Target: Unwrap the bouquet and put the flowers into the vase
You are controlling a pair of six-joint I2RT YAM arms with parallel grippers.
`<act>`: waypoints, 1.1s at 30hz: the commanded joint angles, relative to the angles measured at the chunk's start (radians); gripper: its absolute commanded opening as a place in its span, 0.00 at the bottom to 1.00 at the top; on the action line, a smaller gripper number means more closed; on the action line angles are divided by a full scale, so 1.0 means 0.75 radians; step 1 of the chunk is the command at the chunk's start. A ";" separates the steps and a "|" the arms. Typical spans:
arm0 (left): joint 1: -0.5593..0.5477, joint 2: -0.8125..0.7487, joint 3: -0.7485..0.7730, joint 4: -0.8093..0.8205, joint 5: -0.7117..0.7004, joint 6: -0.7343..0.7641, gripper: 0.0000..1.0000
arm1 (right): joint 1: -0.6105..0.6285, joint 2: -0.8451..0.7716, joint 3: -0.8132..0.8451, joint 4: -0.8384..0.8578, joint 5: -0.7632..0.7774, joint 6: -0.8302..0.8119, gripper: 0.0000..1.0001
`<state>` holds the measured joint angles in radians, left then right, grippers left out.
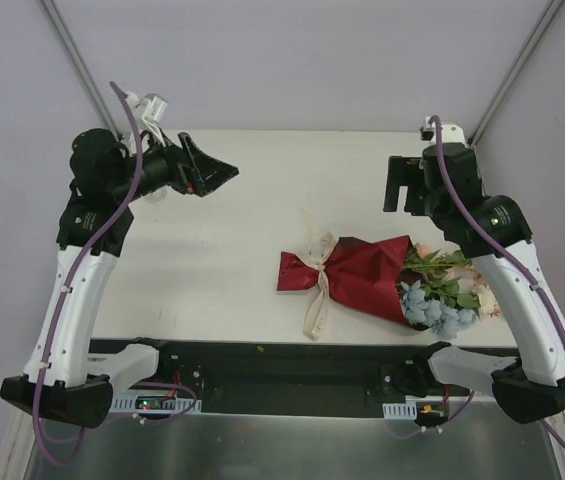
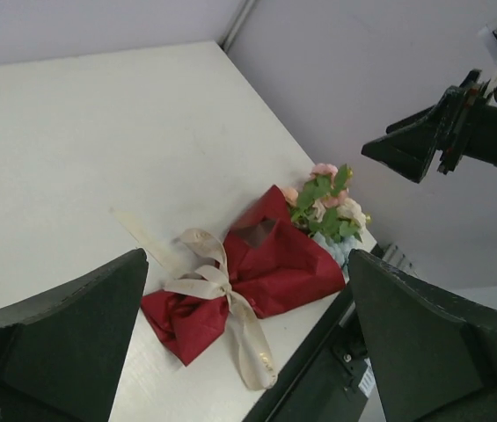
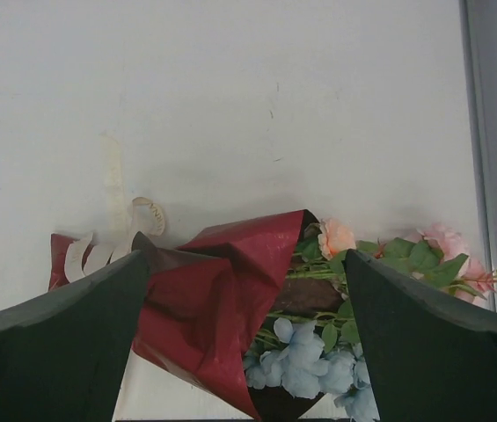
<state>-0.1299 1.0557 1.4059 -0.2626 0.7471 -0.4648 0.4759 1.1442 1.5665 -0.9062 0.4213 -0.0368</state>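
The bouquet (image 1: pixel 362 275) lies on its side near the table's front edge, right of centre. It is wrapped in dark red paper and tied with a cream ribbon (image 1: pixel 317 290). The flowers (image 1: pixel 444 290), pink, cream and pale blue with green leaves, stick out of its right end. My left gripper (image 1: pixel 217 175) hovers open at the back left, well away from the bouquet (image 2: pixel 266 268). My right gripper (image 1: pixel 398 185) hangs open above and behind the blooms (image 3: pixel 318 360), with nothing between its fingers. The vase is mostly hidden behind my left gripper.
The white table (image 1: pixel 262 200) ends at a black base rail (image 1: pixel 292 375) just in front of the bouquet. Grey walls and metal frame posts (image 1: pixel 72 55) close in the back and sides. The right arm's white link (image 1: pixel 522 300) stands beside the blooms.
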 commanded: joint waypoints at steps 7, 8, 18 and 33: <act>-0.262 0.214 -0.156 0.078 -0.113 0.029 0.96 | 0.081 0.192 -0.041 0.175 -0.302 0.039 0.96; -0.267 0.241 -0.167 0.082 -0.102 0.017 0.96 | 0.081 0.219 -0.043 0.194 -0.332 0.045 0.96; -0.334 0.613 -0.150 0.117 -0.004 -0.094 0.69 | 0.081 0.458 -0.105 0.412 -0.648 0.296 0.89; -0.545 0.904 -0.212 0.189 -0.023 -0.065 0.54 | -0.025 0.620 -0.283 0.582 -0.844 0.258 0.56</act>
<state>-0.5125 1.7424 1.2694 -0.1699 0.7090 -0.5236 0.4797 1.5742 1.3464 -0.5045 -0.1566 0.1917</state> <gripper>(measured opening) 0.564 0.564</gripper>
